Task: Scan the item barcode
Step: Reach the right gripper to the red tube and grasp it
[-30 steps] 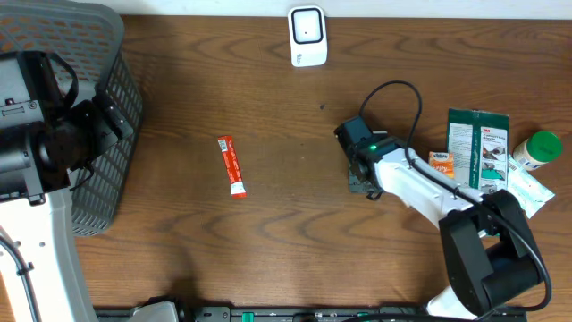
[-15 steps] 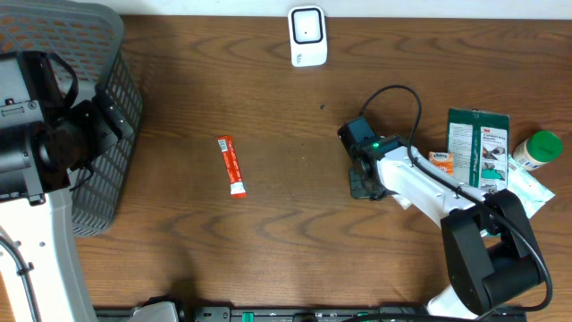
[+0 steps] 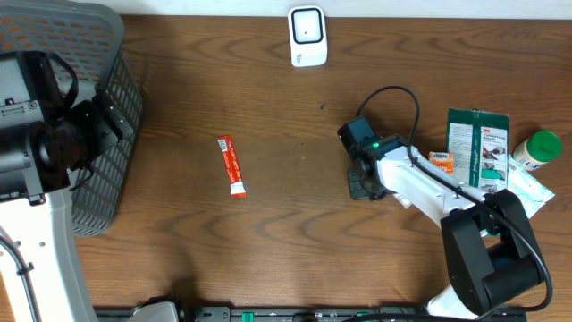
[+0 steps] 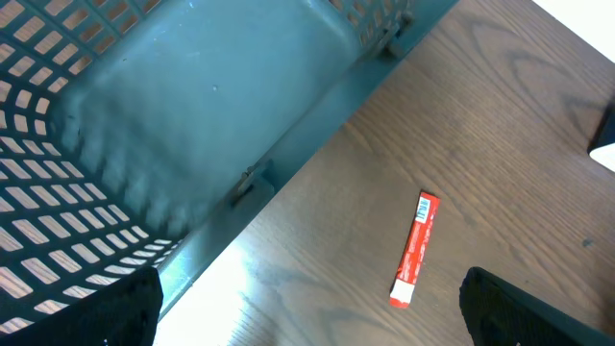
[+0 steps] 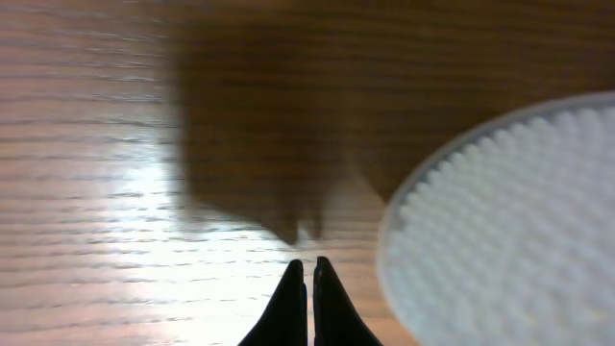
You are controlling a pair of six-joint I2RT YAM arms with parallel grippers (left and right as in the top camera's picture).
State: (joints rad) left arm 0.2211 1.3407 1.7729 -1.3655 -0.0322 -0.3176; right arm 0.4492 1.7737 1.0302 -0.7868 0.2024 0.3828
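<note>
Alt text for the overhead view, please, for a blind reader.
A slim red packet lies alone on the wooden table, between a grey mesh basket at left and the shut right gripper. A white device sits at the far edge; a green packet and green-capped bottle sit far right.

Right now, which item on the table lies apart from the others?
The red tube, alone in the middle; the green packet, orange packet and green-capped bottle huddle at the right.
</note>
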